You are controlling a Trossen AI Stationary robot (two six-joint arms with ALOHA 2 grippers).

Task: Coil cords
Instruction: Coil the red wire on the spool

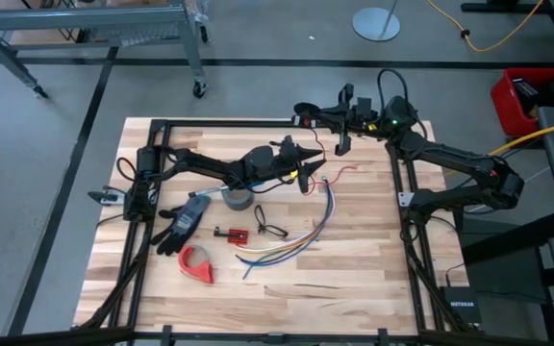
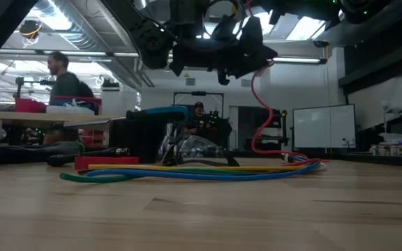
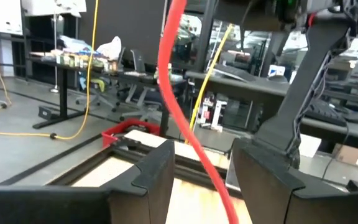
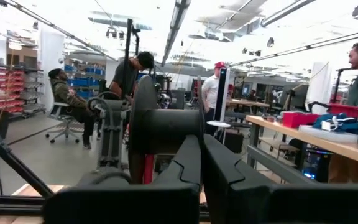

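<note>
Left claw point(image 1: 308, 174), fingers spread, straddles the raised red wire point(image 3: 178, 99); right claw point(image 4: 201, 163) is pressed together above the bench point(image 1: 354, 269).

Cord point(image 1: 339, 173) right of left pincer point(image 1: 308, 179), wire bundle point(image 1: 291, 245) on table point(image 1: 354, 279)

- The red cord point(image 1: 339, 173) is a thin loose strand, not coiled
- In the low view the cord point(image 2: 260, 115) hangs in a wavy line from above down to the tabletop
- Its lower end lies on the wood near the far end of the multicoloured wires
- Left wrist view: the cord point(image 3: 178, 106) passes between the two fingers
</note>
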